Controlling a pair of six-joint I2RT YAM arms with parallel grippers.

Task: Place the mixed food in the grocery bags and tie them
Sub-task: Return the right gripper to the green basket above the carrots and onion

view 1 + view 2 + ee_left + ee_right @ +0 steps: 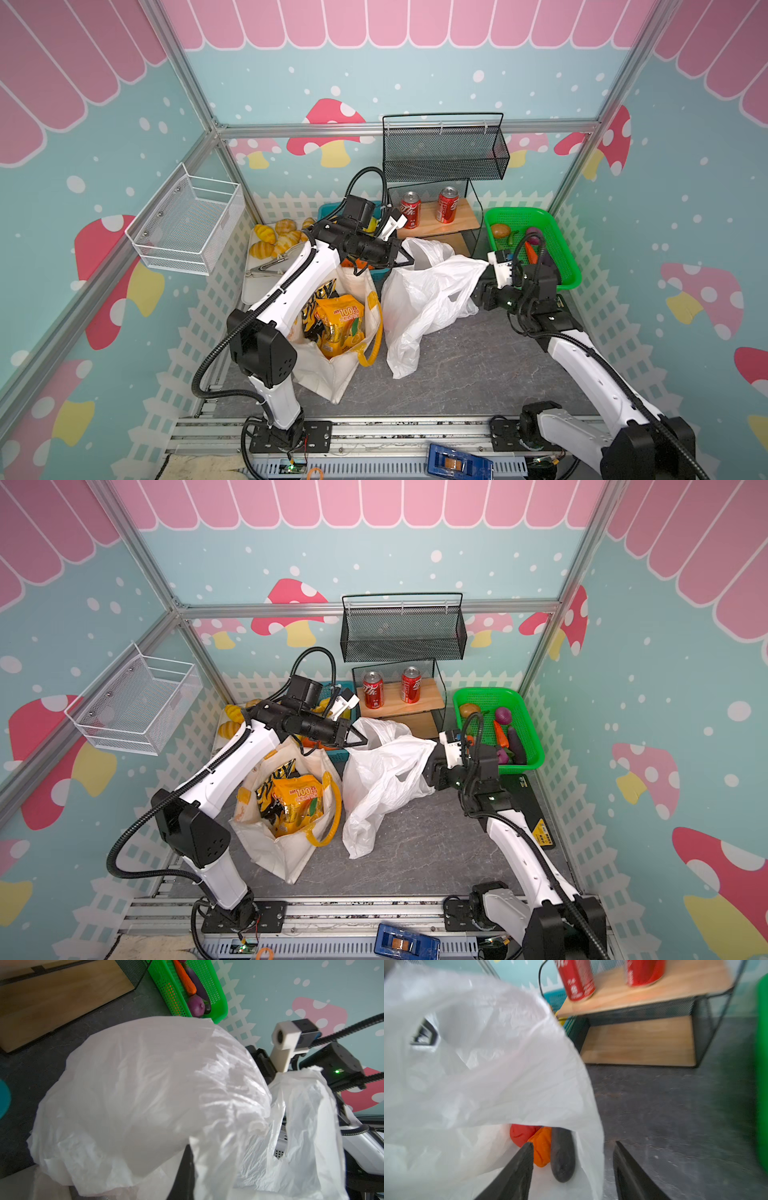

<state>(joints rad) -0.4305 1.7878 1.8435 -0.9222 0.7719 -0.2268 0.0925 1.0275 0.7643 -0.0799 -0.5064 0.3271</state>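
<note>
The white plastic bag [419,303] stands open mid-table. My left gripper [409,262] is shut on its far rim and holds that rim up. My right gripper [573,1144] is open at the bag's mouth, one finger inside and the bag's edge between the fingers. A red tomato [521,1133], an orange carrot [542,1148] and a dark eggplant [562,1159] lie inside the bag. Left of it the cream canvas tote [328,376] holds the orange-yellow packet [338,328] and the black-and-yellow packet [311,320].
A green basket [565,253] at the right wall holds more toy vegetables. Behind the bag a wooden shelf [465,218] carries two red cans, with a black mesh rack [444,153] above. Bread rolls and tongs lie on a tray [259,286] at the back left.
</note>
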